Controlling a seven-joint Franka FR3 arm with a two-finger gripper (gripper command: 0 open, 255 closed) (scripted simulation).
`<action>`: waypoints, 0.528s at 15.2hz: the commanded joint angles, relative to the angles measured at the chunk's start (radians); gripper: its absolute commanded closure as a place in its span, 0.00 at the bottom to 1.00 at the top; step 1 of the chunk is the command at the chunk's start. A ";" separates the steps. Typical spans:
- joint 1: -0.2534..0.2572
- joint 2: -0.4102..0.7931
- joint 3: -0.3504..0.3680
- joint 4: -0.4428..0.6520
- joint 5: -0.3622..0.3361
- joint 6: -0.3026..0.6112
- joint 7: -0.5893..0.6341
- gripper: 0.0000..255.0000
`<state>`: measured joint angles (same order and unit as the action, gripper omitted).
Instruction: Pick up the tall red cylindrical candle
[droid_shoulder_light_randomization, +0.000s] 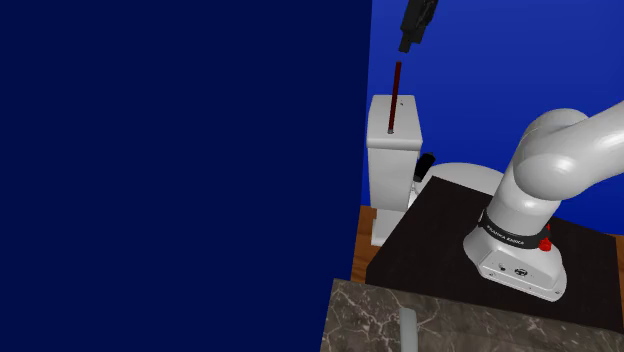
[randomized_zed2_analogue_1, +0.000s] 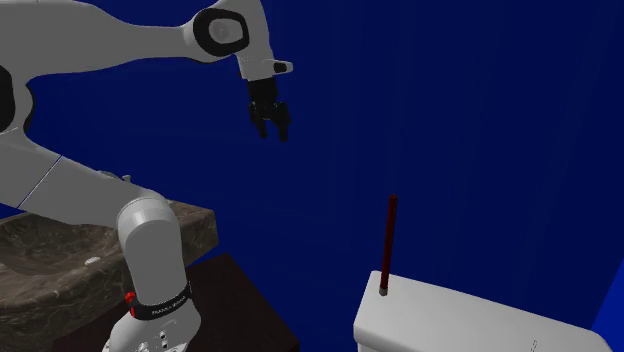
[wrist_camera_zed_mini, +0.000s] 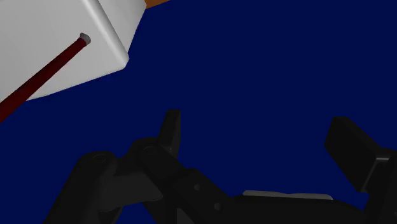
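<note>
The white arm (droid_shoulder_light_randomization: 560, 150) is reaching out above the toilet tank (droid_shoulder_light_randomization: 392, 170). It is holding its gripper (randomized_zed2_analogue_1: 272, 125) high, jaws spread and empty, likely for a descent. The thin dark-red candle (droid_shoulder_light_randomization: 394, 97) is standing upright on the tank's lid, apart from the gripper.
</note>
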<state>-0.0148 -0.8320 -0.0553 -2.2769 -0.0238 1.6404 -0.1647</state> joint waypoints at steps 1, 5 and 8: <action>0.000 0.000 0.000 0.000 0.000 0.000 0.000 0.00; -0.023 0.108 -0.066 0.041 -0.036 0.039 -0.051 0.00; -0.038 0.195 -0.114 0.082 -0.057 0.065 -0.088 0.00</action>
<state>-0.0485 -0.6660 -0.1548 -2.2073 -0.0746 1.6965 -0.2416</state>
